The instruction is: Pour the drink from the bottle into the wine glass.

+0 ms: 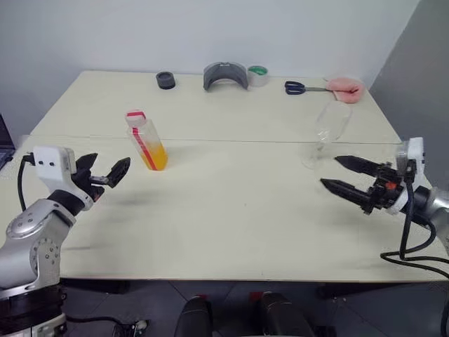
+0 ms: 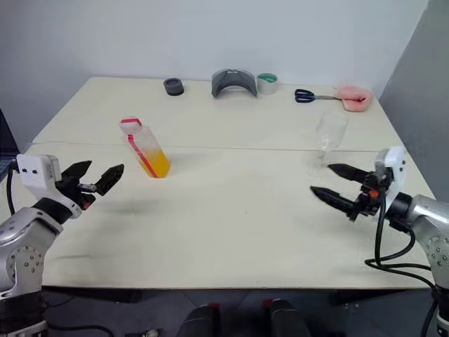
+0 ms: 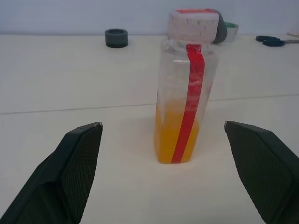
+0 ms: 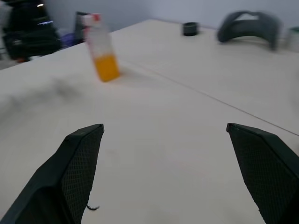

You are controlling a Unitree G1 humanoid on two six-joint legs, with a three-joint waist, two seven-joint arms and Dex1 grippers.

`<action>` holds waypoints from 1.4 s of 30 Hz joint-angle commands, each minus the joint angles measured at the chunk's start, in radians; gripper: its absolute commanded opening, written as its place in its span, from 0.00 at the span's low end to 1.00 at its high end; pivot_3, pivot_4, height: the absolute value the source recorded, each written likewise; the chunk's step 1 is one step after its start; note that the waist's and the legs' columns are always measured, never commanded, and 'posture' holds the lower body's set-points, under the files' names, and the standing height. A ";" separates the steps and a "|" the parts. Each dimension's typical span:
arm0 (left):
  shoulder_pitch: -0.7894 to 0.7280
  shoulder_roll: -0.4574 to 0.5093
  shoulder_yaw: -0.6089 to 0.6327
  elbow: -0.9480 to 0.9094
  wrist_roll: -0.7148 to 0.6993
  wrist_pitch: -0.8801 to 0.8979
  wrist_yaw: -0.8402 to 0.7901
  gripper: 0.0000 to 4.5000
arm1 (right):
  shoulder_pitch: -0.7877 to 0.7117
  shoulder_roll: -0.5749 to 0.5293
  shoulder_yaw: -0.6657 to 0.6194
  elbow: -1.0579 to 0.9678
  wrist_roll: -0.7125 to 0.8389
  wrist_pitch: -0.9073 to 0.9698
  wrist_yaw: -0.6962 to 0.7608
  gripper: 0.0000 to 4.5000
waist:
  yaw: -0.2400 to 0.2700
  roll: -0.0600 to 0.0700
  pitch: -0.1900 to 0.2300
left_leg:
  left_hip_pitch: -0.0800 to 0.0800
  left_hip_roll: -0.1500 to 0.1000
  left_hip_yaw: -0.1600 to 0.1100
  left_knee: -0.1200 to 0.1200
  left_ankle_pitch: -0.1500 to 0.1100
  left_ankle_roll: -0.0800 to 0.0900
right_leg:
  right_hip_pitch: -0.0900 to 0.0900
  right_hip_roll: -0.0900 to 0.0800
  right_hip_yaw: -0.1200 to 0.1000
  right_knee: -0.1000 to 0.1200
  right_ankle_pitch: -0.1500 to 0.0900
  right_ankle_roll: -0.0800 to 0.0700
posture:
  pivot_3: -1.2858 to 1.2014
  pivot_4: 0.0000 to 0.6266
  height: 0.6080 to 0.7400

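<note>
Pale table (image 1: 231,232), bottle (image 1: 146,141) and glass (image 1: 328,133) upright, capped drink waiting.
Left gripper (image 1: 105,173) gapes wide facing bottle for grasping; right gripper (image 1: 349,184) wide, empty.

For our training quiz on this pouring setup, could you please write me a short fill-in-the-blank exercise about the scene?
1. The bottle stands upright on the table with its cap still ____.
2. The drink inside it is ____ in colour.
3. Both the left gripper and the right gripper have their fingers ____, holding nothing.
4. The wine glass stands nearest the ____ gripper.

Missing words: on; orange-yellow; open; right
</note>
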 commanded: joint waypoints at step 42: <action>-0.388 -0.077 -0.201 0.361 0.157 -0.232 -0.053 1.00 | -0.115 0.101 0.058 -0.076 0.025 -0.003 -0.144 1.00 | 0.005 0.000 0.000 | -0.002 0.000 0.000 0.000 0.000 0.000 | -0.001 0.000 -0.001 0.000 0.000 0.000 | 0.52 0.24 1.00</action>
